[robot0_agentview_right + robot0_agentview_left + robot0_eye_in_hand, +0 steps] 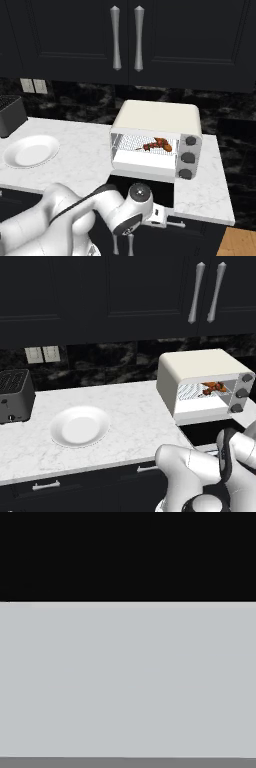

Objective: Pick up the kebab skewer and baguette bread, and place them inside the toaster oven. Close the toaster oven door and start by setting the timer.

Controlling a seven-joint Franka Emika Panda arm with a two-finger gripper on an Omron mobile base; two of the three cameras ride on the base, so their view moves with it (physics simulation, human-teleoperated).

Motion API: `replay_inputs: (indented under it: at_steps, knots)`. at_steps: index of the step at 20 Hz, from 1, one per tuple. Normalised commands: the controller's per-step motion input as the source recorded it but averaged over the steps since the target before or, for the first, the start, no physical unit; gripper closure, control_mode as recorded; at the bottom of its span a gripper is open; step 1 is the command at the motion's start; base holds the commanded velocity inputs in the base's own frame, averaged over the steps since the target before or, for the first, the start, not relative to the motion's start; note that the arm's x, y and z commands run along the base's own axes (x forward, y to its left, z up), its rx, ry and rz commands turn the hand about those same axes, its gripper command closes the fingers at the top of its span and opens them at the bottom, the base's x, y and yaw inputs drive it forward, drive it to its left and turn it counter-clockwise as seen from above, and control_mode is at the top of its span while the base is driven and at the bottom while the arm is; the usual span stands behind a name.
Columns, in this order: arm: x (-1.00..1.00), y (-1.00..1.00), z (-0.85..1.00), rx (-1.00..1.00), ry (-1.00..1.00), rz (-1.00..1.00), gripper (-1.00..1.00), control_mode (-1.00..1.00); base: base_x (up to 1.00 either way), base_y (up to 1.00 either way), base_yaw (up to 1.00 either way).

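The cream-white toaster oven [156, 116] [200, 363] stands at the right end of the counter. Its door [142, 182] [202, 432] is folded down flat over the counter's front edge. On the wire rack inside lies the kebab skewer [150, 147] [214, 388], dark red-brown chunks. An orange-brown piece [165, 145] rests against it and looks like the baguette bread, though it is too small to be sure. My gripper [169, 221] sits low, just under the front right of the lowered door, with its jaws open and nothing held. The hand view is pressed close to a flat pale surface under a black band.
An empty white plate [79, 426] [31, 151] lies on the marble counter left of the oven. A black slot toaster [15, 396] stands at the far left. Three round knobs [188, 157] run down the oven's right side. Dark cabinets hang above and below.
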Motion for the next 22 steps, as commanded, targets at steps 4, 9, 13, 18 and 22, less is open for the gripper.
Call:
replay_inputs:
  at_steps: [4, 9, 13, 18, 22]
  knots:
    - [0.74, 0.04, 0.51, 0.04, -0.17, 0.00, -1.00, -1.00, 0.00, 0.00, 0.00]
    - [0.99, 0.14, 0.79, 0.02, -0.11, 0.00, -1.00, -1.00, 0.00, 0.00, 0.00]
    - [1.00, 0.23, 0.66, 0.00, -0.07, 0.00, -1.00, -1.00, 0.00, 0.00, 0.00]
    - [1.00, 0.24, 0.47, 0.00, 0.00, 0.00, -1.00, -1.00, 0.00, 0.00, 0.00]
    - [1.00, 0.27, 0.37, 0.01, 0.00, 0.00, -1.00, -1.00, 0.00, 0.00, 0.00]
